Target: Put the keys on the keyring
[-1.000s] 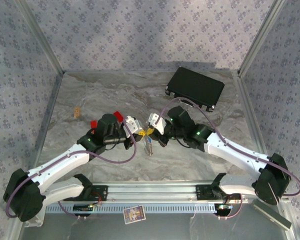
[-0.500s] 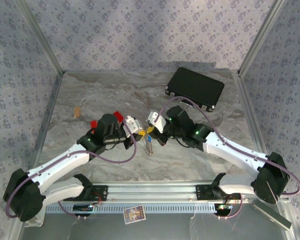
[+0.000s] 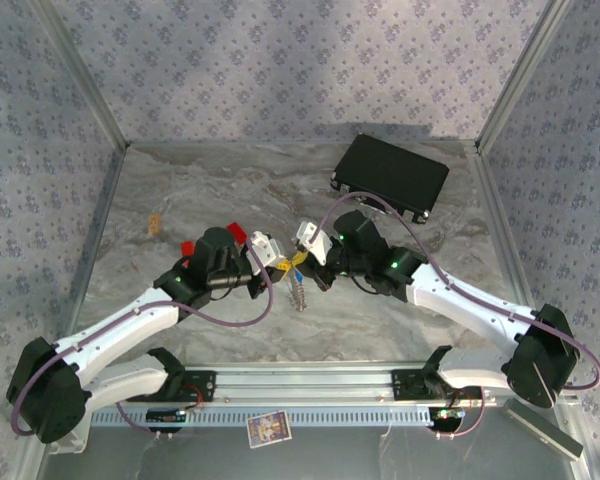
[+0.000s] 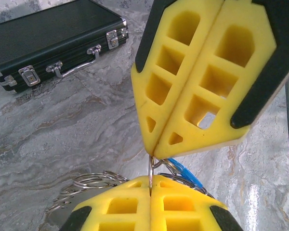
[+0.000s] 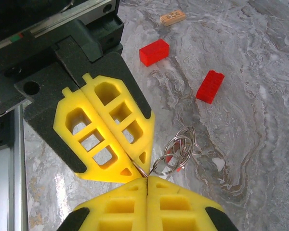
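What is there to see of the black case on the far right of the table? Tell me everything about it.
The black case is a flat rectangular box with a finely ribbed black surface and silvery metal corners. Its front edge carries two silvery latches and a silvery handle. It looks closed. It lies flat on the marble-patterned table, turned at an angle to the table's edges. Nothing rests on it.
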`<move>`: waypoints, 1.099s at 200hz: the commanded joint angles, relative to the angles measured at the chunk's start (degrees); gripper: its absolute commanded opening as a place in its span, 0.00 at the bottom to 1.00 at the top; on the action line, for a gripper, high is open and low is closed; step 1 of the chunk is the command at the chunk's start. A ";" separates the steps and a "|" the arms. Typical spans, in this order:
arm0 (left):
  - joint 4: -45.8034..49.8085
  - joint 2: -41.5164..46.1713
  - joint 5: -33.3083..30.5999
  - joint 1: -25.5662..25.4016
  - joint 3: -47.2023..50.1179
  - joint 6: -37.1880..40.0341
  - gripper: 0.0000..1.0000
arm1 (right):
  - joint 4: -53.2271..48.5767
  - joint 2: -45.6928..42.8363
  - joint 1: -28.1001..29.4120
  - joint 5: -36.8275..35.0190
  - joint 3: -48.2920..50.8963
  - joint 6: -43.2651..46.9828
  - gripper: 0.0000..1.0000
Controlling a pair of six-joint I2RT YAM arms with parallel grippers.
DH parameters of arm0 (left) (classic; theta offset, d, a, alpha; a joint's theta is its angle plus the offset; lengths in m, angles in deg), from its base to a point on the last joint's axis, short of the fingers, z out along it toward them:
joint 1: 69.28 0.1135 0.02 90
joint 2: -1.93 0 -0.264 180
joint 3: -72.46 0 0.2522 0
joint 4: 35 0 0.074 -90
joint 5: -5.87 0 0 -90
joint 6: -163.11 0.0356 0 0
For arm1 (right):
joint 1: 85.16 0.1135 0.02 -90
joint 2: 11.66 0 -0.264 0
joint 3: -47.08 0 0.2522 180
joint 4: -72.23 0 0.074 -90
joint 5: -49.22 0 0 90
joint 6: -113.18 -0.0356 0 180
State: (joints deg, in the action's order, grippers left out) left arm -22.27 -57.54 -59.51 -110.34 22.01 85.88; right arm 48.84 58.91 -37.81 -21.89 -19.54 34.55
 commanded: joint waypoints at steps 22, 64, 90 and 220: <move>-0.59 0.75 2.00 -0.42 -1.96 0.41 0.00 | 2.13 -0.31 -0.40 -2.29 -0.92 -1.73 0.00; -0.61 0.82 1.93 -0.38 -1.82 1.28 0.00 | 0.22 0.88 -0.84 -7.63 -1.98 -4.88 0.00; -1.50 1.29 0.12 -0.97 -1.48 2.56 0.00 | -1.08 1.81 -0.93 -6.78 -2.64 -6.85 0.00; -7.50 3.06 -0.91 -2.48 2.46 5.43 0.00 | -3.46 0.35 -7.28 6.34 -1.74 -4.97 0.50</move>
State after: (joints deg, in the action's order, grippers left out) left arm -24.52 -55.83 -63.57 -112.31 23.13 90.47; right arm 46.76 60.98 -43.09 -20.49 -20.61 26.45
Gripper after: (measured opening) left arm 0.046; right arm 0.473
